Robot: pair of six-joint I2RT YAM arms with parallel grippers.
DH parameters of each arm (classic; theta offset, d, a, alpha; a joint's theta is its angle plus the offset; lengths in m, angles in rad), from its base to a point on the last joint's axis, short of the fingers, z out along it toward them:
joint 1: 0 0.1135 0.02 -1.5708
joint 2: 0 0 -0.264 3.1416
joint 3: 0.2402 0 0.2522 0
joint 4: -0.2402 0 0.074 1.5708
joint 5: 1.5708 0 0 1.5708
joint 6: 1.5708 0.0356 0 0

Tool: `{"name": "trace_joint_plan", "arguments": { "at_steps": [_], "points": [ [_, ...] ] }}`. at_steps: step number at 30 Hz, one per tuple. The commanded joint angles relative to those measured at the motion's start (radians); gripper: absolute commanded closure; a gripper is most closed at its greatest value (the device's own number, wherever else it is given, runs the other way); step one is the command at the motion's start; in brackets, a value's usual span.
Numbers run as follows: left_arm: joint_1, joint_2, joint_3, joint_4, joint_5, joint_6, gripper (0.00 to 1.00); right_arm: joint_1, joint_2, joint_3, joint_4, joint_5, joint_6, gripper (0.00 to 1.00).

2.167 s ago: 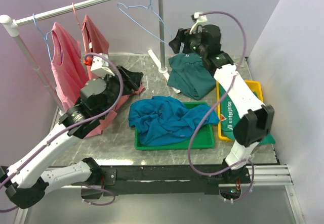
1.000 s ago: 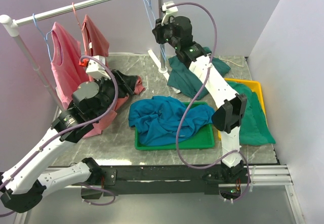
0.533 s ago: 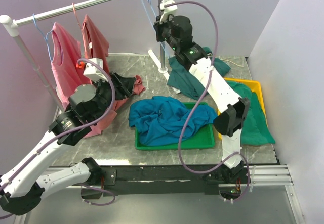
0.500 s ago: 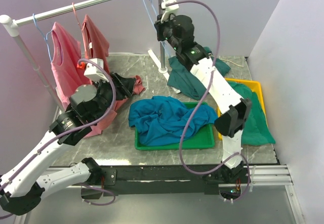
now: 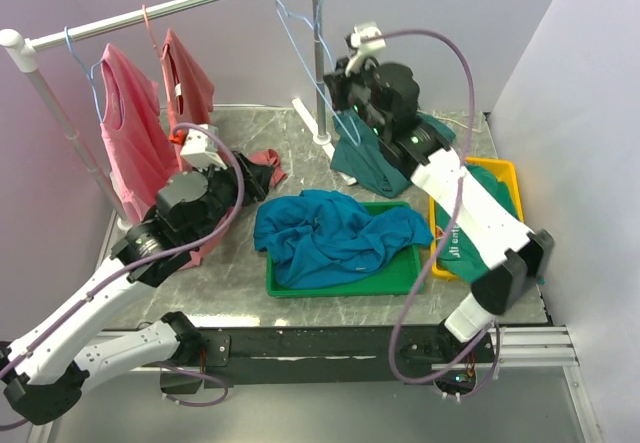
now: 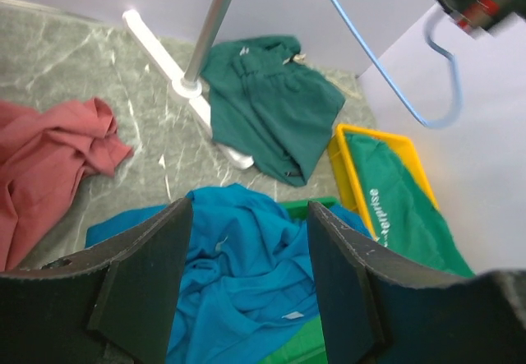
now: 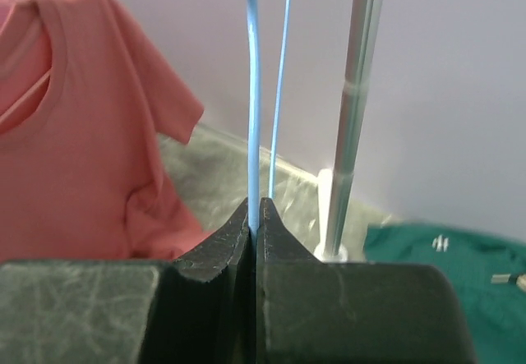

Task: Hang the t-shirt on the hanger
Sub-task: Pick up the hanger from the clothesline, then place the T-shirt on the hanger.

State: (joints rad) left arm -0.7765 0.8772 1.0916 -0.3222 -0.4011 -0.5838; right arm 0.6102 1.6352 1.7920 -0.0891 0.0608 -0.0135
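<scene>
The teal-blue t-shirt [image 5: 335, 235] lies crumpled in a green tray [image 5: 392, 277]. In the left wrist view the t-shirt [image 6: 238, 274] shows between and below the fingers of my open left gripper [image 6: 246, 294]. From above, the left gripper [image 5: 256, 171] hovers just left of the shirt, empty. The light-blue wire hanger [image 5: 303, 51] stands nearly upright beside the rack post, its hook just below the rail. My right gripper [image 5: 338, 87] is shut on its lower wire. The right wrist view shows the right gripper [image 7: 254, 213] pinching the hanger [image 7: 251, 93]. The hanger [image 6: 374, 64] also crosses the left wrist view.
The rack post [image 5: 320, 53] stands right behind the hanger. Pink tops [image 5: 125, 113] hang on the rail at left, on a blue and a red-orange hanger [image 5: 148, 18]. A dark green shirt [image 5: 375, 158] lies at the post's foot. A yellow tray [image 5: 505, 173] holds a printed green shirt.
My right gripper has shut on the hanger wire and drawn the hanger up and away from the rail's end. The left gripper has shifted a little toward the t-shirt.
</scene>
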Motion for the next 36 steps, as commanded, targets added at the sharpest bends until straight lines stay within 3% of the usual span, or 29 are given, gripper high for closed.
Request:
{"name": "trace_joint_plan", "arguments": {
  "at_steps": [1, 5, 9, 16, 24, 36],
  "points": [
    [0.002, 0.023, -0.035, 0.012, 0.013, -0.011, 0.36, 0.013, -0.176, -0.168, 0.114, -0.004, 0.066, 1.0],
    [0.003, 0.074, -0.074, 0.012, 0.079, -0.004, 0.37, 0.013, -0.314, -0.321, 0.074, 0.022, 0.113, 1.0],
    [-0.007, 0.176, -0.094, -0.002, 0.166, -0.019, 0.39, 0.014, -0.559, -0.526, -0.001, 0.017, 0.199, 1.0],
    [-0.179, 0.37, -0.102, -0.018, 0.038, -0.059, 0.41, 0.019, -0.946, -0.909, -0.179, -0.035, 0.409, 1.0],
    [-0.239, 0.544, -0.118, 0.049, -0.028, -0.103, 0.46, 0.019, -1.202, -0.991, -0.486, -0.036, 0.532, 1.0],
    [-0.253, 0.672, -0.139, 0.123, -0.151, -0.097, 0.49, 0.02, -1.244, -0.974, -0.684, -0.053, 0.547, 1.0]
  ]
}}
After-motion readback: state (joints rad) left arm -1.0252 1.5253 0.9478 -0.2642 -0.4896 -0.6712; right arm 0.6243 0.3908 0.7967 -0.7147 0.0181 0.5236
